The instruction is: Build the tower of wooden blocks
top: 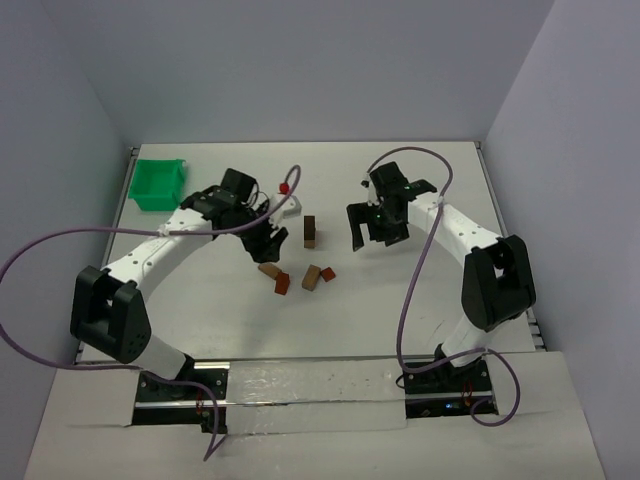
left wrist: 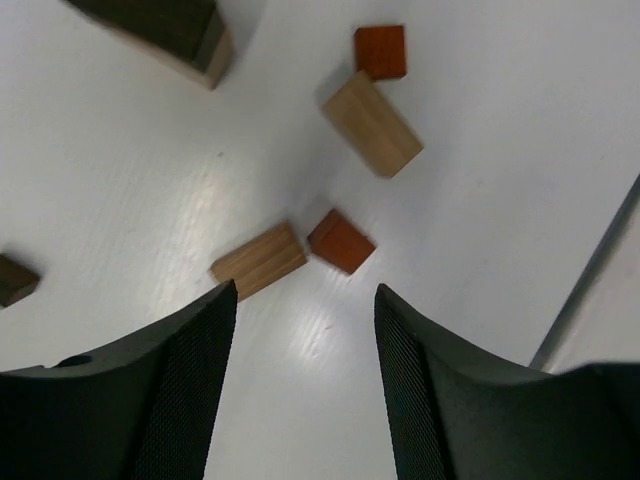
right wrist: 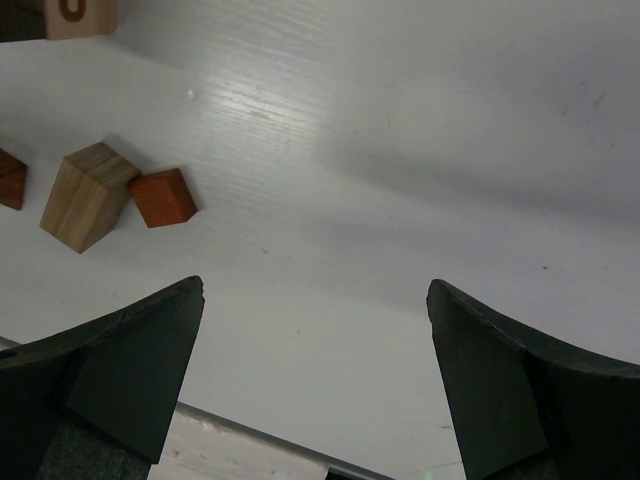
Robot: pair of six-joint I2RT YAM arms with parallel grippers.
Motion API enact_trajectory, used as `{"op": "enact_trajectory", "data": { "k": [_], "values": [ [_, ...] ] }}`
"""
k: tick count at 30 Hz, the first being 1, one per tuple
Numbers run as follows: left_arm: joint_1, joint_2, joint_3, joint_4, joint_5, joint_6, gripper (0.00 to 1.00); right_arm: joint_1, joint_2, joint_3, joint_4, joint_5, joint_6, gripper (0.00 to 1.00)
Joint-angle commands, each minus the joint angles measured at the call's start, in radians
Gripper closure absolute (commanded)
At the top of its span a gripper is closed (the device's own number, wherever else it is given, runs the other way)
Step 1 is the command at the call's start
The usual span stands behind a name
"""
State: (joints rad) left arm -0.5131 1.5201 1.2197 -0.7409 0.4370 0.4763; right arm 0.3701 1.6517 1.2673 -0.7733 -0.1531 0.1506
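Wood block tower, lettering cut off, stands between left pincer and right pincer, both agape.

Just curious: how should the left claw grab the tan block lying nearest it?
Probably from above, pinching the tan block mid-length across its long sides: it lies flat, those sides are free, and a red cube crowds one end.

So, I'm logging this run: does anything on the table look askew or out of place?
Two tan blocks and two reddish blocks lie scattered at mixed angles near the standing dark block, none stacked. Nothing looks damaged.
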Motion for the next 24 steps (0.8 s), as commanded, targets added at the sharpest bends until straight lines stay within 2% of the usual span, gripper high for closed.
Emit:
{"op": "enact_trajectory", "data": {
  "k": [1, 4, 8, 10, 14, 24],
  "values": [
    [-0.089, 0.000, -0.045, 0.127, -0.213, -0.328, 0.37, -0.061, -0.064, -0.016, 0.001, 0.022, 0.022, 0.00],
    [-0.173, -0.001, -0.074, 0.142, -0.299, -0.458, 0.36, -0.106, -0.083, -0.032, -0.002, 0.015, 0.024, 0.00],
    [-0.258, 0.036, -0.061, 0.160, -0.432, -0.623, 0.42, -0.134, -0.105, -0.067, -0.009, 0.011, 0.022, 0.00],
    [-0.298, 0.051, -0.061, 0.208, -0.549, -0.678, 0.43, -0.140, -0.118, -0.085, -0.012, 0.007, 0.020, 0.00],
    [-0.317, 0.112, -0.029, 0.215, -0.559, -0.740, 0.41, -0.141, -0.138, -0.101, -0.018, 0.007, 0.020, 0.00],
    [-0.349, 0.274, 0.089, 0.205, -0.575, -0.767, 0.39, -0.145, -0.182, -0.110, -0.008, 0.018, 0.025, 0.00]
  ]
}}
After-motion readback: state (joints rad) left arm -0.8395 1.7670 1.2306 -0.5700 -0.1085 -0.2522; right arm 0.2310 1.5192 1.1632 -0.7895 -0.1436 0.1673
